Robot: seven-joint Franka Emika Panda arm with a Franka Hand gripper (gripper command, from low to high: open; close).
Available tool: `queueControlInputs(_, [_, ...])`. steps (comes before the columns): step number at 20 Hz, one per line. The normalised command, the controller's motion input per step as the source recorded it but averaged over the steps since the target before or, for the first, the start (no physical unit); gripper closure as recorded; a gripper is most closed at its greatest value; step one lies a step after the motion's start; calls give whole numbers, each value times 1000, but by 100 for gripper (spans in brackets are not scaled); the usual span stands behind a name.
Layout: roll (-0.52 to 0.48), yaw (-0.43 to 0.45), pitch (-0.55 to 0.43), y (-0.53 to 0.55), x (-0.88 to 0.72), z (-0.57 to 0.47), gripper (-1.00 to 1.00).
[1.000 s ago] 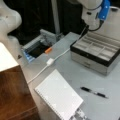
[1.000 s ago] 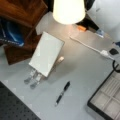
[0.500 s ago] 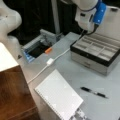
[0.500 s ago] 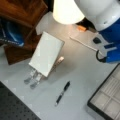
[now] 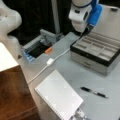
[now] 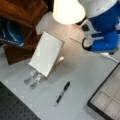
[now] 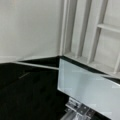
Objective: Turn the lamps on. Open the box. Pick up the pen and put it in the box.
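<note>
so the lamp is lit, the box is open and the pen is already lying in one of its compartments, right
Not quite. The lamp glows and the box is open with the gripper at its back corner, but the pen lies on the table in front of the box, not in a compartment. Both front views show it there.

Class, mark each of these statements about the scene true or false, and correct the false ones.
1. The box is open. True.
2. The pen lies inside the box. False: it lies on the table, outside the box.
3. The lamp is lit. True.
4. The gripper holds the pen. False: it is at the box's back corner, far from the pen.
5. The cord lies on the table. True.
</note>
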Motion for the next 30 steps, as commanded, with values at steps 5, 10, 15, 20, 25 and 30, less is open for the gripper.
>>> queueControlInputs(5, [-450,98,32,-228,195,-38,-100])
queueControlInputs(10, [-483,55,1,-217,201,-205,-100])
queueControlInputs(15, [-471,44,-25,-156,200,-325,-100])
queueControlInputs(20, [-381,38,-76,-86,97,-232,-100])
queueControlInputs(25, [-325,43,-80,-74,27,-232,-100])
queueControlInputs(30, [-255,4,-134,-116,43,-361,-100])
